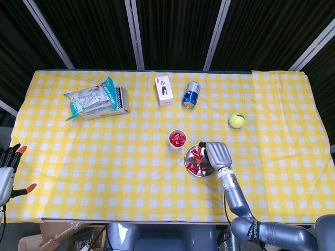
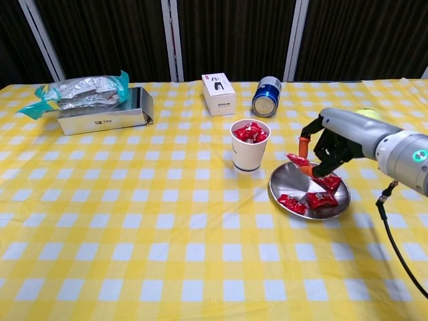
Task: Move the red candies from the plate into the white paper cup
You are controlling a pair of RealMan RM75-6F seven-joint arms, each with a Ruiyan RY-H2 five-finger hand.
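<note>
Above the round metal plate [image 2: 284, 190], right hand [image 2: 329, 144] pinches a crinkly red candy [image 2: 296, 159].

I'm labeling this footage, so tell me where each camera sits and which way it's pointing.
Head view: high above, looking steeply down on the table; shows the right robot hand over the plate and the left robot hand at the frame's left edge.
Chest view: low, facing across the table toward dark curtains; shows only the right arm.
Both share the paper cup, plate and candies.

Blue can [image 2: 267, 96], white box [image 2: 219, 93], tennis ball [image 1: 237, 121], snack bag [image 2: 79, 91] on tray [image 2: 103, 119]
</note>
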